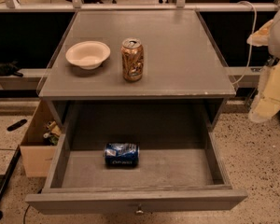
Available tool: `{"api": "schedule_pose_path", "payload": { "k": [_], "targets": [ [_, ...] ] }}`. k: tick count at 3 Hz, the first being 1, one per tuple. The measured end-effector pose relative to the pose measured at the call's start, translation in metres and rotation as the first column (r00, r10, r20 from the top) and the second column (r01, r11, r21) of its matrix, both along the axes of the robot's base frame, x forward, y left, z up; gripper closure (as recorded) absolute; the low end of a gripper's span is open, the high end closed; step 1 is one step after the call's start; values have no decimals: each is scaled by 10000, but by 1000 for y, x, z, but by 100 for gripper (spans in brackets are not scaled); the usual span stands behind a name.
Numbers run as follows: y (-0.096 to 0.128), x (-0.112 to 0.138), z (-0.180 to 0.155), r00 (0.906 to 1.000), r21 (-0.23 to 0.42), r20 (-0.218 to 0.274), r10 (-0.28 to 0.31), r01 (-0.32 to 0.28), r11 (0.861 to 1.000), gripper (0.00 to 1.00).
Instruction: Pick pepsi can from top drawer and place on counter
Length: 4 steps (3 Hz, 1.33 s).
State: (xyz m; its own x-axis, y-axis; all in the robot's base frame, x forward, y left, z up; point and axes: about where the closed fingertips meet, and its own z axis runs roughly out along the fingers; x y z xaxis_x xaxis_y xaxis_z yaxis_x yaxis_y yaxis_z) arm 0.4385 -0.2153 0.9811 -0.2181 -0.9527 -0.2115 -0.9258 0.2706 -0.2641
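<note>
The pepsi can is blue with white lettering and lies on its side on the floor of the top drawer, left of centre. The drawer is pulled fully open, and its front panel has a small round knob. The counter is the flat grey top above it. My gripper hangs with the cream-coloured arm at the right edge of the view, beside the counter's right side and far from the can. It holds nothing that I can see.
A cream bowl and an upright gold-brown can stand on the left half of the counter. An open cardboard box with clutter sits on the floor left of the drawer. A white cable hangs at the right.
</note>
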Motion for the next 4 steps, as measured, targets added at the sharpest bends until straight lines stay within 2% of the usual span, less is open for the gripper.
{"api": "schedule_pose_path", "payload": {
  "k": [1, 2, 3, 4],
  "targets": [
    [0, 0, 0, 10000, 3, 1, 0, 0, 10000, 0],
    [3, 1, -2, 10000, 288, 12, -27, 27, 9996, 0],
    [-5, 0, -30, 9995, 1509, -126, -283, 299, 9881, 0],
    [-19, -1, -69, 9964, 3331, -372, -760, 841, 9392, 0]
  ]
}}
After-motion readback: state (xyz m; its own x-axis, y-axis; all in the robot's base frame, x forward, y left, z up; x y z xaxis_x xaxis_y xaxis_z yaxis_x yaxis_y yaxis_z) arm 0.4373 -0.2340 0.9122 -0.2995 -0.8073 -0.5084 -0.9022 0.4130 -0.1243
